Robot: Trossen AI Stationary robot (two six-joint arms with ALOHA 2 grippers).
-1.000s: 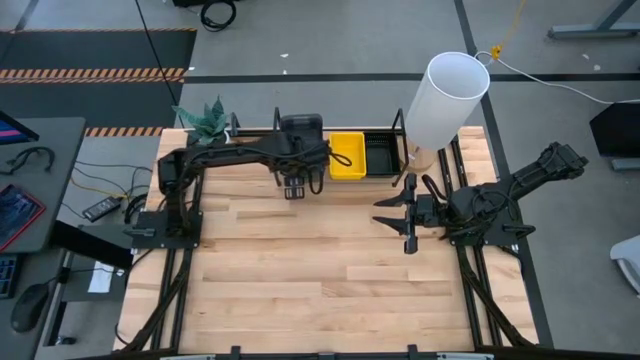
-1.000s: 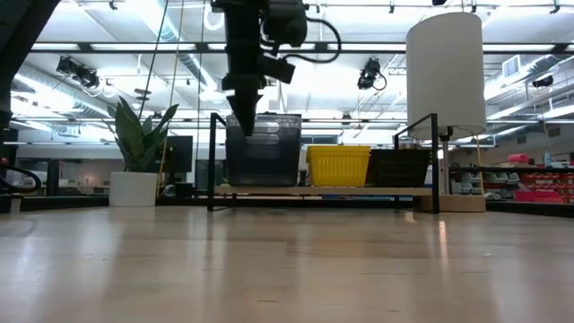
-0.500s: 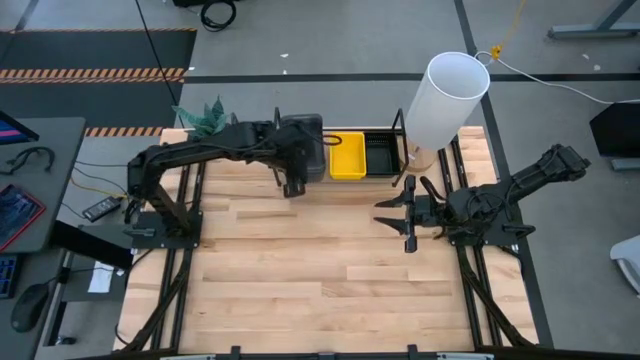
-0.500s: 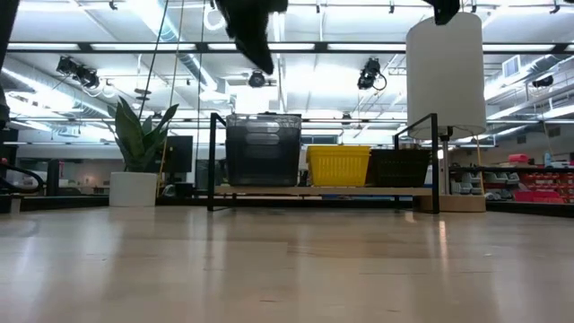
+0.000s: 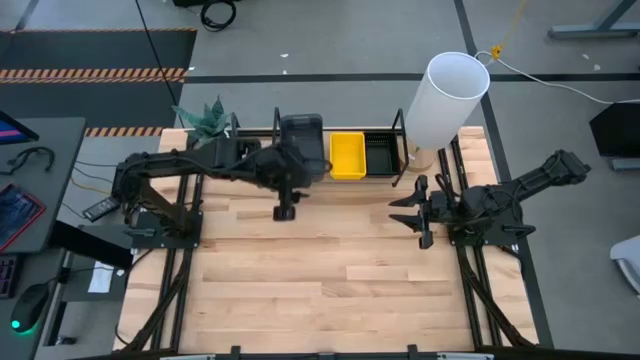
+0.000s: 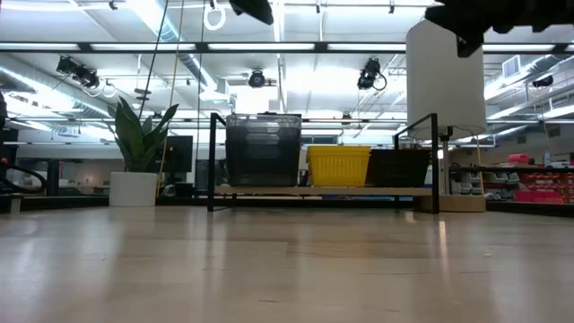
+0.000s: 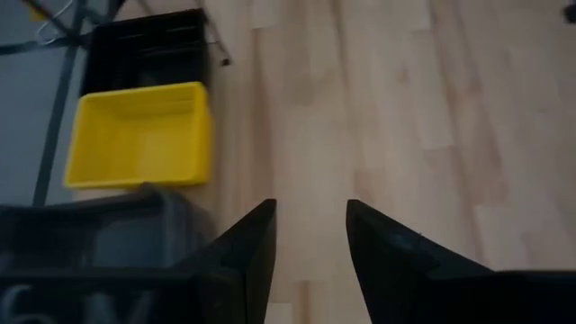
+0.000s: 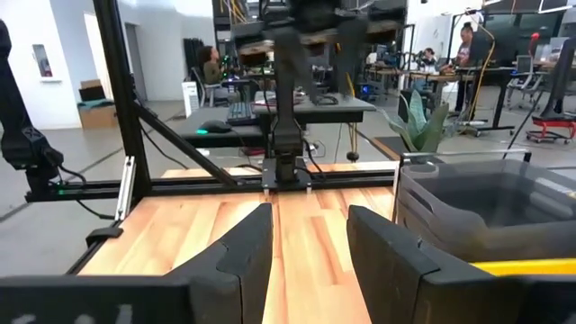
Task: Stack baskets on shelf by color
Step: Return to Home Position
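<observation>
The baskets sit in three stacks side by side on the black rod shelf (image 6: 212,161) at the table's far edge: smoky grey (image 5: 302,140) (image 6: 263,150), yellow (image 5: 347,156) (image 6: 339,166) and black (image 5: 380,154) (image 6: 399,168). My left gripper (image 5: 285,207) (image 7: 310,236) is open and empty, hovering over bare wood just near of the grey stack (image 7: 90,238), high enough that only its tip (image 6: 252,9) shows in the low view. My right gripper (image 5: 420,216) (image 8: 310,243) is open and empty, right of centre, pointing toward the table's left.
A tall white cylinder (image 5: 446,98) stands at the shelf's right end, close to the right arm. A potted plant (image 5: 205,120) sits at the far left corner. Bare wood (image 5: 320,280) covers the middle and near half of the table. People sit at desks in the room beyond.
My left gripper has drawn back from above the grey stack toward the near edge and risen almost out of the low view. My right gripper has shifted slightly toward the table's right edge. The basket stacks have stayed where they were.
</observation>
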